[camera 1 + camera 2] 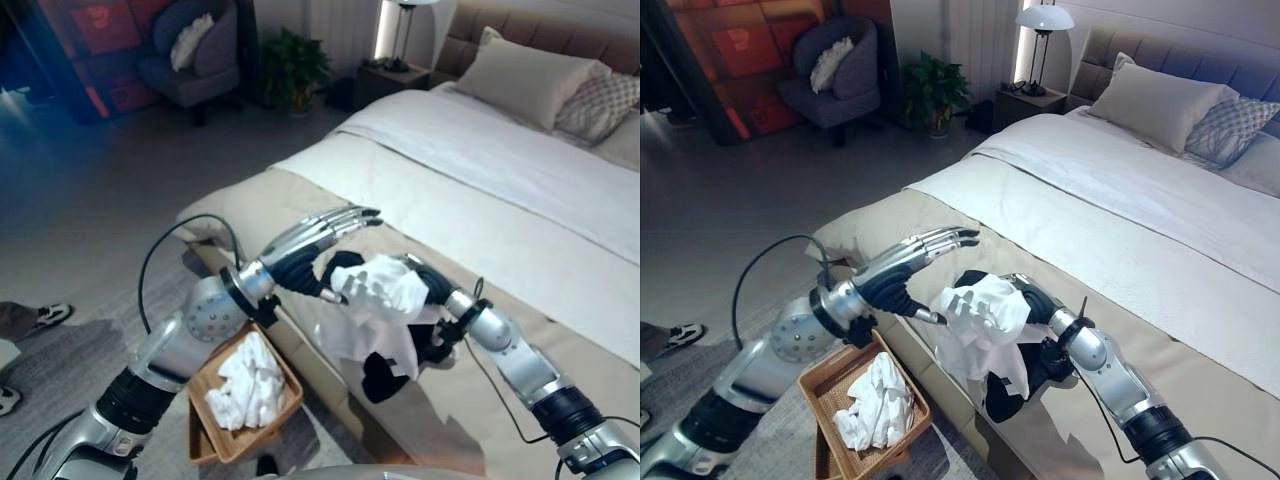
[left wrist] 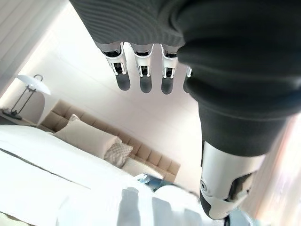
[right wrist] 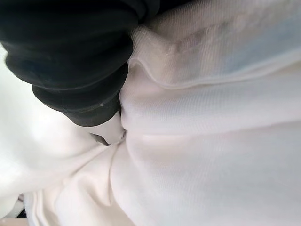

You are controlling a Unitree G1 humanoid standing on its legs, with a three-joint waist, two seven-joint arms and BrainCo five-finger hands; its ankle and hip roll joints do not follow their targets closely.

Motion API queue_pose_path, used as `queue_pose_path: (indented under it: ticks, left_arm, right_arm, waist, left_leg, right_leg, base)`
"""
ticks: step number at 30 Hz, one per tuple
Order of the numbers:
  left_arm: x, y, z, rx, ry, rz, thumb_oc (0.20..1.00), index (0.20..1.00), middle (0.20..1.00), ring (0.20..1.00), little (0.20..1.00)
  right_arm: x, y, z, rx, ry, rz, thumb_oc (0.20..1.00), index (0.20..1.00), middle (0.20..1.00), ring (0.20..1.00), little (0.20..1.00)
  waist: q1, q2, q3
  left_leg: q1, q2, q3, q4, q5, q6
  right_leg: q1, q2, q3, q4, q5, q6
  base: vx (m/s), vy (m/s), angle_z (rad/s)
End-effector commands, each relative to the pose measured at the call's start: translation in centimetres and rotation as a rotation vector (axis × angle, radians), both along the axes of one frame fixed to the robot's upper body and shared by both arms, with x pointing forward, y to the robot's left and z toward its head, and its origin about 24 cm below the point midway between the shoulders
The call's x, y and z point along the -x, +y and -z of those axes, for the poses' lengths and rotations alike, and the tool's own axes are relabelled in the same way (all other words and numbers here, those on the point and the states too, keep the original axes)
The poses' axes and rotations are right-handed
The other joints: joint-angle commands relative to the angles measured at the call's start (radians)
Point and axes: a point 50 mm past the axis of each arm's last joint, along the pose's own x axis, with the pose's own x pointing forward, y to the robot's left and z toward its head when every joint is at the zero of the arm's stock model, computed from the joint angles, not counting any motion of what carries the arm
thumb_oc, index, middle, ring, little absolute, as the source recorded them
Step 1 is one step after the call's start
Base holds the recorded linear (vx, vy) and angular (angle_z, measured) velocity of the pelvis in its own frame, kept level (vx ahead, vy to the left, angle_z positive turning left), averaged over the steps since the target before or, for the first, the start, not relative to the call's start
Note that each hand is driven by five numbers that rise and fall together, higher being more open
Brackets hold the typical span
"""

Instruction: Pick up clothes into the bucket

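In the left eye view, the right robot hand [image 1: 425, 285] holds a white garment [image 1: 385, 310] lifted above the near edge of the bed [image 1: 520, 200]; the cloth drapes over the hand and hangs down over the bed's top. The left robot hand [image 1: 320, 240] is raised just beside the garment with its fingers straight and extended, its thumb close to the cloth. Below the left arm, a brown woven basket [image 1: 205, 390] stands on the floor beside the bed and contains a crumpled white cloth [image 1: 245, 385]. In the right eye view, the arrangement is the same: the garment hangs between the two hands, above and to the right of the basket. In the left wrist view, the left hand's fingers [image 2: 143, 63] are straight and hold nothing. In the right wrist view, white fabric is pressed against the hand's dark ribbed cover [image 3: 70, 52]; the fingers are hidden in the folds, so the closure of the grip cannot be determined.
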Motion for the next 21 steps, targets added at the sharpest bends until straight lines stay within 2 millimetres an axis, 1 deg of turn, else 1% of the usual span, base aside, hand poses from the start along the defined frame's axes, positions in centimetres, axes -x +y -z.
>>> queue_pose_path:
  ticks: [1,2,5,6,7,8,10,11,14,18,20,21]
  left_arm:
    - [0.4,-0.6,-2.2,-0.047,-0.121,0.065,1.0,1.0,1.0,1.0,1.0]
    - [0.6,-0.8,-2.2,-0.08,-0.113,0.089,1.0,1.0,1.0,1.0,1.0]
    - [0.5,-0.7,-2.1,-0.095,-0.132,0.075,1.0,1.0,1.0,1.0,1.0]
    - [0.5,-0.6,-1.8,-0.148,-0.142,0.074,1.0,1.0,1.0,1.0,1.0]
    - [0.5,-0.6,-1.7,-0.149,-0.144,0.074,1.0,1.0,1.0,1.0,1.0]
    - [0.3,-0.5,-1.1,-0.177,-0.135,0.063,1.0,1.0,1.0,1.0,1.0]
    - [0.2,-0.4,-0.9,-0.186,-0.141,0.056,1.0,1.0,1.0,1.0,1.0]
    - [-0.2,-0.2,-0.4,-0.206,-0.158,0.029,1.0,1.0,1.0,1.0,1.0]
    - [-0.6,-0.2,0.1,-0.215,-0.16,0.016,1.0,1.0,1.0,1.0,1.0]
    - [-0.6,-0.3,0.8,-0.213,-0.136,0.021,1.0,1.0,1.0,1.0,1.0]
    - [-0.9,-0.2,1.4,-0.217,-0.137,-0.003,1.0,1.0,1.0,1.0,1.0]
    - [-1.2,-0.3,2.2,-0.239,-0.136,-0.022,1.0,1.0,1.0,1.0,1.0]
  right_arm:
    - [-1.7,1.8,-4.2,-0.099,-0.166,-0.055,0.2,0.2,0.2,0.2,0.2]
    - [-1.8,1.8,-4.3,-0.101,-0.164,-0.052,0.2,0.2,0.2,0.2,0.2]
    - [-1.7,1.8,-4.3,-0.104,-0.164,-0.053,0.2,0.2,0.2,0.2,0.2]
    - [-1.8,1.7,-4.5,-0.116,-0.167,-0.046,0.2,0.2,0.2,0.2,0.2]
    - [-1.8,1.7,-4.5,-0.117,-0.167,-0.046,0.2,0.2,0.2,0.2,0.2]
    - [-1.8,1.7,-4.7,-0.142,-0.167,-0.048,0.2,0.2,0.2,0.2,0.2]
    - [-1.8,1.7,-4.7,-0.148,-0.166,-0.049,0.2,0.2,0.2,0.2,0.2]
    - [-1.7,1.8,-5.0,-0.166,-0.175,-0.058,0.2,0.2,0.2,0.2,0.2]
    - [-1.6,1.9,-5.1,-0.18,-0.179,-0.062,0.2,0.2,0.2,0.2,0.2]
    - [-1.4,2.3,-5.6,-0.194,-0.195,-0.083,0.2,0.2,0.2,0.2,0.2]
    - [-1.4,2.6,-5.8,-0.198,-0.207,-0.096,0.2,0.2,0.2,0.2,0.2]
    - [-1.4,2.9,-6.2,-0.205,-0.221,-0.108,0.2,0.2,0.2,0.2,0.2]
  waist:
    - [0.001,-0.045,-0.033]
    - [0.0,-0.044,-0.033]
    - [0.0,-0.044,-0.034]
    - [0.0,-0.043,-0.035]
    - [0.0,-0.044,-0.035]
    - [-0.001,-0.044,-0.035]
    - [0.0,-0.045,-0.036]
    - [-0.002,-0.046,-0.036]
    - [-0.003,-0.046,-0.036]
    - [-0.003,-0.046,-0.037]
    - [-0.003,-0.047,-0.037]
    - [-0.006,-0.048,-0.038]
  left_leg:
    - [0.072,-0.01,-0.002,0.015,-0.103,0.01]
    - [0.073,-0.011,-0.001,0.014,-0.102,0.01]
    - [0.074,-0.01,-0.002,0.013,-0.102,0.01]
    - [0.073,-0.01,-0.001,0.012,-0.102,0.01]
    - [0.073,-0.01,-0.001,0.012,-0.102,0.01]
    - [0.073,-0.01,-0.001,0.012,-0.102,0.01]
    - [0.074,-0.01,0.0,0.011,-0.102,0.01]
    - [0.075,-0.01,0.0,0.011,-0.102,0.009]
    - [0.074,-0.011,0.001,0.011,-0.102,0.009]
    - [0.075,-0.012,0.003,0.011,-0.102,0.009]
    - [0.075,-0.011,0.003,0.011,-0.102,0.009]
    - [0.075,-0.01,0.005,0.011,-0.102,0.008]
  right_leg:
    - [-0.093,-0.05,0.053,0.048,0.113,0.047]
    - [-0.092,-0.05,0.053,0.048,0.114,0.047]
    - [-0.091,-0.05,0.053,0.048,0.114,0.047]
    - [-0.091,-0.05,0.054,0.047,0.114,0.048]
    - [-0.091,-0.05,0.054,0.047,0.114,0.048]
    - [-0.09,-0.051,0.056,0.046,0.113,0.048]
    - [-0.09,-0.05,0.055,0.045,0.114,0.049]
    - [-0.09,-0.05,0.055,0.044,0.113,0.049]
    - [-0.09,-0.05,0.055,0.044,0.114,0.049]
    - [-0.091,-0.05,0.055,0.044,0.116,0.05]
    - [-0.091,-0.05,0.056,0.044,0.116,0.05]
    - [-0.092,-0.049,0.056,0.043,0.115,0.05]
  base:
    - [0.0,0.0,0.0]
    - [0.0,0.0,0.0]
    - [0.0,0.0,0.0]
    - [0.0,0.0,0.0]
    - [0.0,0.0,0.0]
    - [0.0,0.0,0.0]
    - [0.0,0.0,0.0]
    - [0.0,0.0,0.0]
    - [0.0,0.0,0.0]
    - [0.0,0.0,0.0]
    - [0.0,0.0,0.0]
    - [0.0,0.0,0.0]
